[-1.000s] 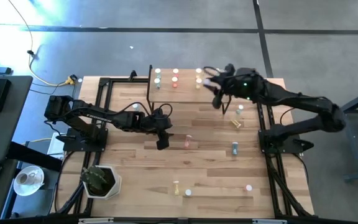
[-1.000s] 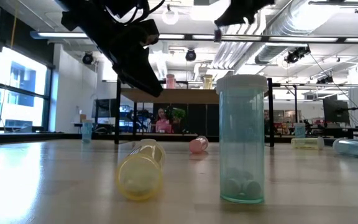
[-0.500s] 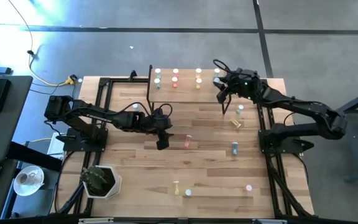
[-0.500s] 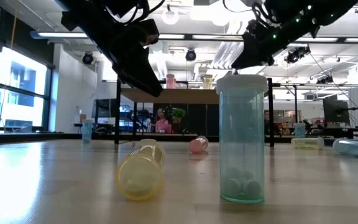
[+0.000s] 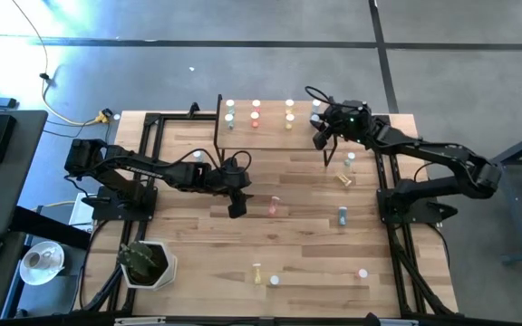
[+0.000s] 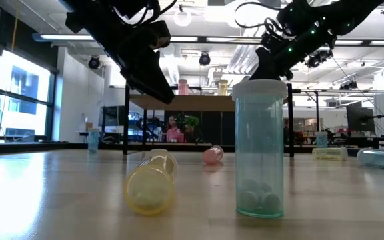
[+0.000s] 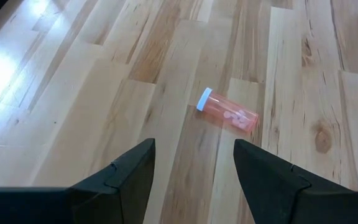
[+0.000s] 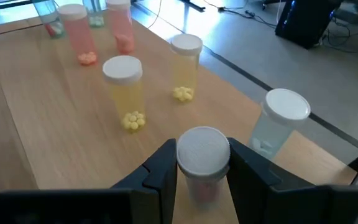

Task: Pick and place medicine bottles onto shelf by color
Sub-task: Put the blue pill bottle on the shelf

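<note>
Holding a white-capped bottle [image 8: 202, 163] over the shelf [image 8: 36, 143], right tool [image 8: 201, 171] should lower straight beside the blue one [image 8: 279, 127]; left tool [image 7: 191, 171] wide, idle.

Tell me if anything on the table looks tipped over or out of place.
Yes. A pink bottle lies on its side on the table just ahead of the open left gripper. A yellow bottle near the front edge is also toppled, while the blue bottle beside it stands upright.
</note>
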Controlling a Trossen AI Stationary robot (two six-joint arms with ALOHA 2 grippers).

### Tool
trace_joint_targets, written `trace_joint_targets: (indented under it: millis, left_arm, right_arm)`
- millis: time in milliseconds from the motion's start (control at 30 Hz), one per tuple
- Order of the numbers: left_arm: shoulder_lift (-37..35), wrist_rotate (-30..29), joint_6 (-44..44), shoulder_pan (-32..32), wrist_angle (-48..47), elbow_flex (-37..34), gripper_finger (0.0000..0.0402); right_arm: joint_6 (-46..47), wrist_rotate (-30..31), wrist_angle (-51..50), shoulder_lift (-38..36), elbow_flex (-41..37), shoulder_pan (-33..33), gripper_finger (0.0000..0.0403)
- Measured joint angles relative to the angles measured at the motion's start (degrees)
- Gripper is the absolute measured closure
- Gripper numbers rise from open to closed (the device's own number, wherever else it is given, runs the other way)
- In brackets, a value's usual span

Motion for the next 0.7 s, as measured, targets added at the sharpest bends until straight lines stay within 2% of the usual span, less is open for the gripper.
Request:
trace_joint_targets:
  millis: [700]
  left_arm:
    - [0.0, 0.0, 0.0, 0.0, 0.0, 0.0, 0.0193]
  right_arm:
    - [1.4, -0.1, -1.1, 0.0, 0.0, 0.0, 0.0299]
